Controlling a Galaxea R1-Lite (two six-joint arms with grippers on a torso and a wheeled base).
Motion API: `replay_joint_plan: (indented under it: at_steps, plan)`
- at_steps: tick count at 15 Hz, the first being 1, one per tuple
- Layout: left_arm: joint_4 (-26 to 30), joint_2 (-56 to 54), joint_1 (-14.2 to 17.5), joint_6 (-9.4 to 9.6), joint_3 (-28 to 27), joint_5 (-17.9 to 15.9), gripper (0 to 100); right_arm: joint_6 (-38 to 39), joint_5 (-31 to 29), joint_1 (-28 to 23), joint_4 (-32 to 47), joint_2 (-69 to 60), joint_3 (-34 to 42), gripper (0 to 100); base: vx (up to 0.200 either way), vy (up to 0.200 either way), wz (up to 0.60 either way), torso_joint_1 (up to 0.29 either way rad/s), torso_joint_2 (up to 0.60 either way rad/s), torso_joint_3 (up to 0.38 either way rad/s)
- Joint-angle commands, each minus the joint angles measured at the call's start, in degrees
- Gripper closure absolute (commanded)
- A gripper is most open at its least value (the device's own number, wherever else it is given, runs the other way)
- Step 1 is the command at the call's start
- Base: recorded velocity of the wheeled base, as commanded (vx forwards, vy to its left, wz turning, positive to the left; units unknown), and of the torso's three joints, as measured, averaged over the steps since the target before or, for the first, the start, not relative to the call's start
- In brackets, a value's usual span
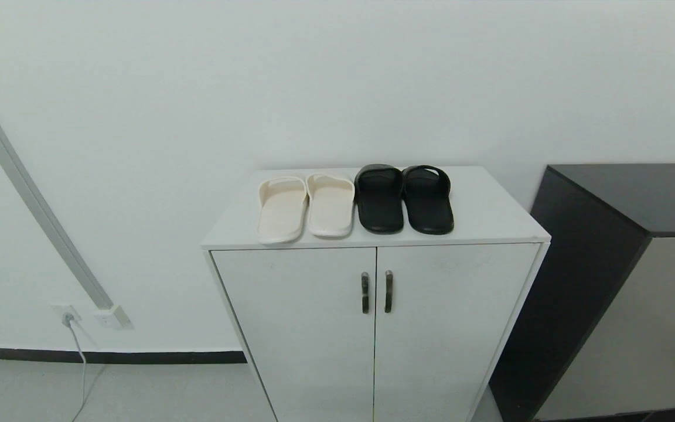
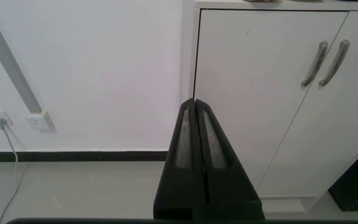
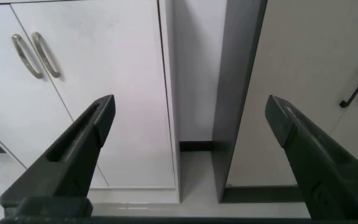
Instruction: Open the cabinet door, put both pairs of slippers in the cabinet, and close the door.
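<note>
White cabinet stood against the wall, both doors shut: left door and right door met at the centre, with the two vertical handles side by side at the seam. Both pairs of slippers sat on top of the cabinet in one row, toes toward the wall. The cream slippers were on the robot's left and the black slippers on its right. The inner cream and inner black slipper were touching or nearly so; I couldn't tell which. Nothing was inside the cabinet as far as the shut doors let me see. Left gripper had its fingers pressed flat together with nothing between them. It sat low, facing the cabinet's left front corner and apart from it, with the handles up and off to the side in its wrist view. Right gripper was spread wide and empty, facing the narrow gap between the white cabinet and the dark cabinet just beside it. Neither gripper touched a door or handle. A wall socket with a cable plugged in sat low on the wall left of the cabinet, below a slanted grey conduit.
</note>
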Motion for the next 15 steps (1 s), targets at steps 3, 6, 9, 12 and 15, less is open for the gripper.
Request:
replay_joint_plan:
  at_steps: [3, 6, 9, 12, 15]
  plan:
    - [0.0, 0.1, 0.0, -0.02, 0.0, 0.0, 100, 0.0, 0.2, 0.3, -0.1, 0.5, 0.0, 0, 0.000, 0.000, 0.00, 0.000, 0.00, 0.000]
    - [0.0, 0.1, 0.0, -0.11, 0.0, 0.0, 100, -0.6, -0.1, 0.0, 0.0, 0.0, 0.0, 0, 0.000, 0.000, 0.00, 0.000, 0.00, 0.000]
    - [0.0, 0.1, -0.1, -0.02, 0.0, 0.0, 100, 2.7, 0.0, 0.9, 0.4, 5.2, -11.8, 0, 0.000, 0.000, 0.00, 0.000, 0.00, 0.000]
    - [0.0, 0.1, 0.0, -0.02, 0.0, 0.0, 100, 4.5, 4.7, 5.5, 5.3, 23.7, -21.1, 0, 0.000, 0.000, 0.00, 0.000, 0.00, 0.000]
    - [0.0, 0.1, 0.0, -0.02, 0.0, 0.0, 100, 4.3, 6.2, 9.0, -10.9, 43.1, -22.0, 0, 0.000, 0.000, 0.00, 0.000, 0.00, 0.000]
